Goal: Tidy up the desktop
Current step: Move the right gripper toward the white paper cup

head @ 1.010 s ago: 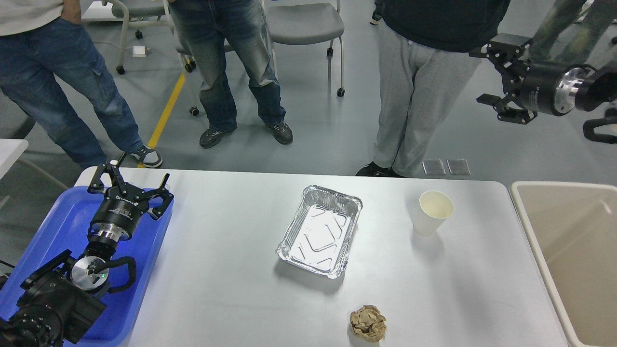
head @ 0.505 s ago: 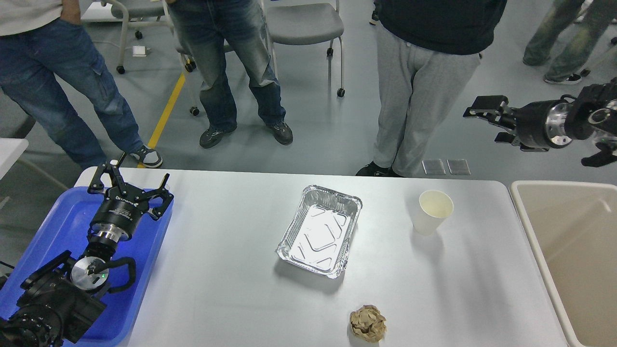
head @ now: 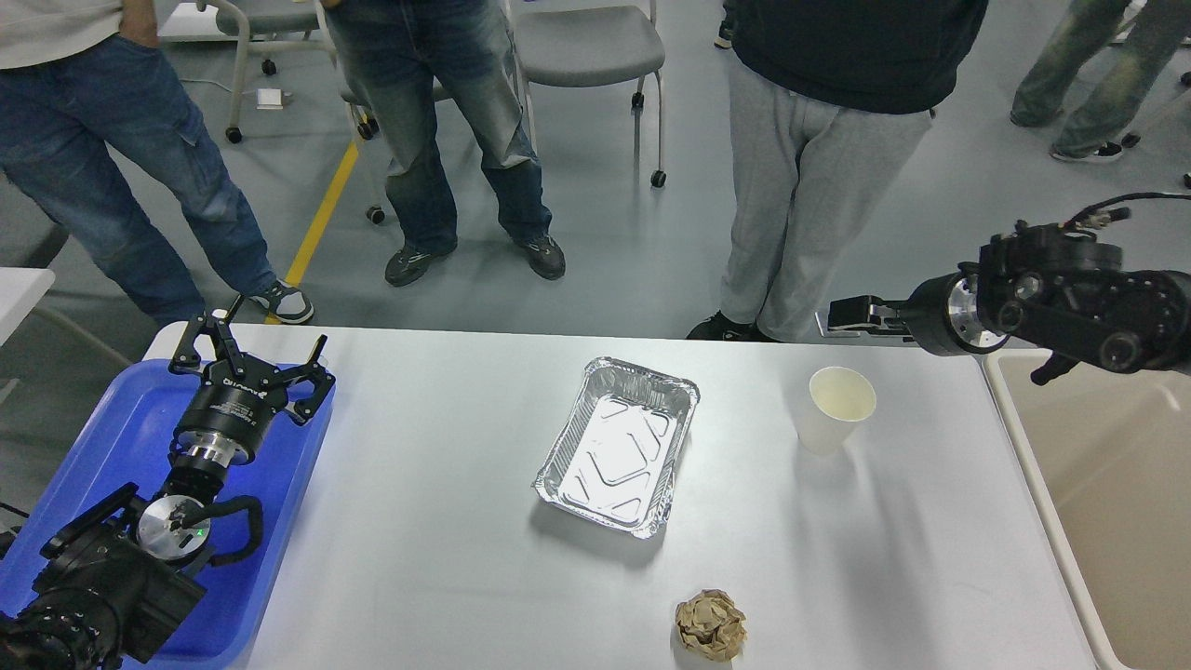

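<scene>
On the table: a wide, smooth, white-grey rectangular table (head: 447,577) with rounded corners carried three loose things, well apart from one another.
Foil tray: the shallow crinkled aluminium foil tray (head: 618,447) sat near the middle; probably very light and easily dented, best pinched at its rolled rim.
Paper cup: the small white paper cup (head: 836,409) stood upright to the right of it; likely light and crushable, so a gentle hold across the wall below the lip.
Paper ball: the crumpled brown paper ball (head: 711,624) lay at the near edge; soft, and would take a squeeze anywhere.
Left end effector (head: 249,358): fingers spread wide, empty, over the blue plastic tray (head: 112,437).
Right end effector (head: 851,314): seen edge-on beyond the cup; I could not tell its spread.
Beige tub (head: 1098,484): beside the table's right end.
</scene>
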